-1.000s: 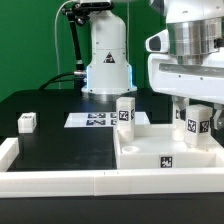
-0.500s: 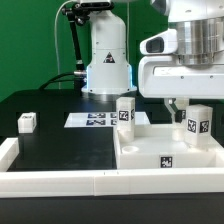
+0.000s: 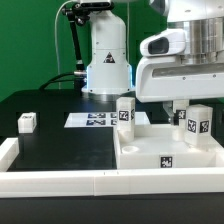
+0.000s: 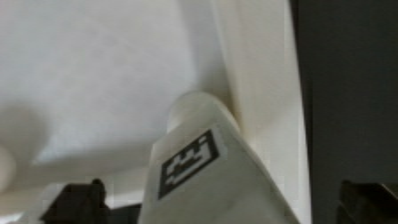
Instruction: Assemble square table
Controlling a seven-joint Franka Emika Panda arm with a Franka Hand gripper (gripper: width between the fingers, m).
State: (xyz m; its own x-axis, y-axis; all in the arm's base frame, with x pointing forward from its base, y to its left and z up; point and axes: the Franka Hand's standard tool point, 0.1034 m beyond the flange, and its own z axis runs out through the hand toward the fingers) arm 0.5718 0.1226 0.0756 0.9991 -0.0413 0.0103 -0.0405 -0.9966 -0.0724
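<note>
On the black table (image 3: 50, 145), at the exterior view's right: square top (image 3: 135, 158) with three legs upright, two at its far corners and one at its near right corner. Gripper (image 4: 222, 200) spread wide astride the near right leg, seemingly without contact. Loose leg (image 3: 27, 122) far left.

free — bare table (image 3: 55, 140); obstacles — loose leg (image 3: 27, 122), low border rail (image 3: 60, 182)

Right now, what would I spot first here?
The big white gripper hangs open over the square table top at the exterior view's right, above an upright leg. Two more legs stand on the top's far corners, and one small leg sits alone at the exterior view's left.
</note>
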